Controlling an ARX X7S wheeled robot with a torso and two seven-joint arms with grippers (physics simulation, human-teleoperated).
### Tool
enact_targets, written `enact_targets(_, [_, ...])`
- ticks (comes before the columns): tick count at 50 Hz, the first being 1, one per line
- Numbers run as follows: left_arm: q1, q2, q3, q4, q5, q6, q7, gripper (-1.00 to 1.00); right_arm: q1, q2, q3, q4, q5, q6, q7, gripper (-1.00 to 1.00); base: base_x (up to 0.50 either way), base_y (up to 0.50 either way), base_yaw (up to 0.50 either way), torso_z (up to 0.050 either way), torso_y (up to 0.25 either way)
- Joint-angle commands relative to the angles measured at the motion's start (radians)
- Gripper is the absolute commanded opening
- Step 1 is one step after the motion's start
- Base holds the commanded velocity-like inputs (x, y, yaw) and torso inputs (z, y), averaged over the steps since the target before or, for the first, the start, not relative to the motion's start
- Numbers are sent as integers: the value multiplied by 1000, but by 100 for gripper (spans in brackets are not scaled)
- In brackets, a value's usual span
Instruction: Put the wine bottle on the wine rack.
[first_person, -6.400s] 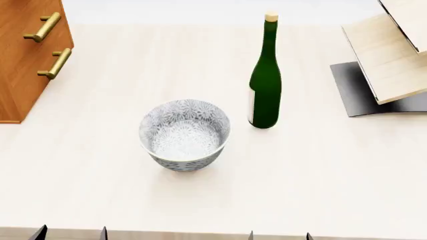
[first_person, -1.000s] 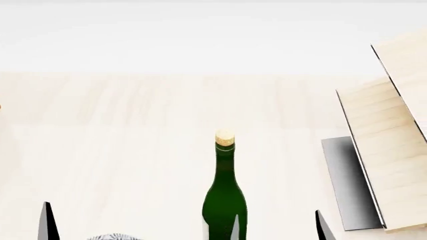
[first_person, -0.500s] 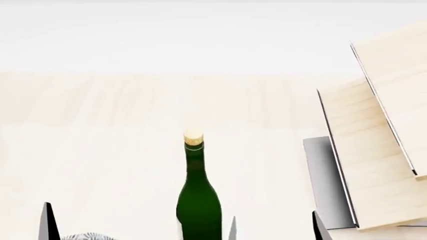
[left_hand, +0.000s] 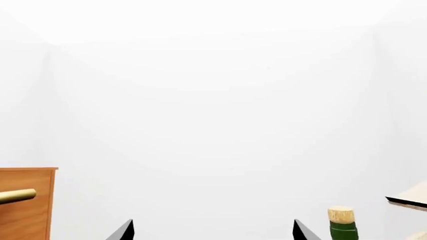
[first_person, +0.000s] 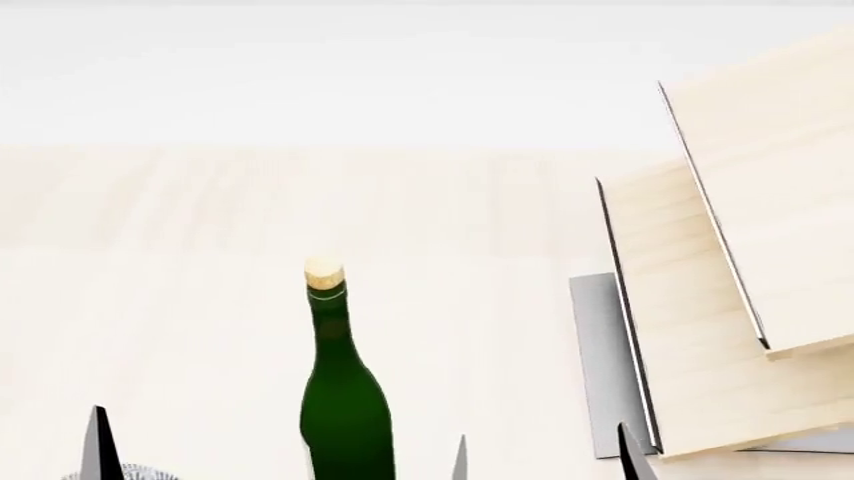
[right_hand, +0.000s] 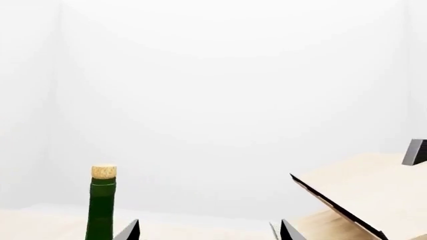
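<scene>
Pale wood table (first_person: 200, 300) under a blank white background. Bottle (first_person: 344, 400) upright on the table, cork on top, standing free with nothing touching it in any view. Rack (first_person: 721, 290) off to the bottle's right, well apart from it: tilted pale boards with thin black edges over a grey metal base (first_person: 603, 360). Nothing resting on the boards as far as visible.

Left gripper (first_person: 278, 462) and right gripper (first_person: 541, 458) low at the head view's bottom edge, only dark fingertips showing. Fingers spread wide on both, holding nothing. Bottle between the two grippers, nearer the right one's inner fingertip (first_person: 459, 458). In the right wrist view, bottle neck just outside the fingertips, not between them; in the left wrist view, cork likewise outside. Sliver of a patterned bowl (first_person: 134, 472) by the left fingertip, and a brown cabinet (left_hand: 27, 205) in the left wrist view.

Judged as very early: no grasp made, bottle not lifted. Left to do: line up, close on the bottle, carry it over, lay it on the rack.
</scene>
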Motion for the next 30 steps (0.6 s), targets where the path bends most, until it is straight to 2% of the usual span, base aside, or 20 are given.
enact_targets(1, [0, -4, 6, 0, 0, 1, -4, 100, 2, 4, -5, 3, 1, -2, 4, 100, 0, -117, 0, 0, 0])
enact_targets(30, [-5, -15, 15, 3, -5, -5, -15, 100, 11, 18, -14, 11, 8, -1, 18, 100, 0, -119, 0, 0, 0])
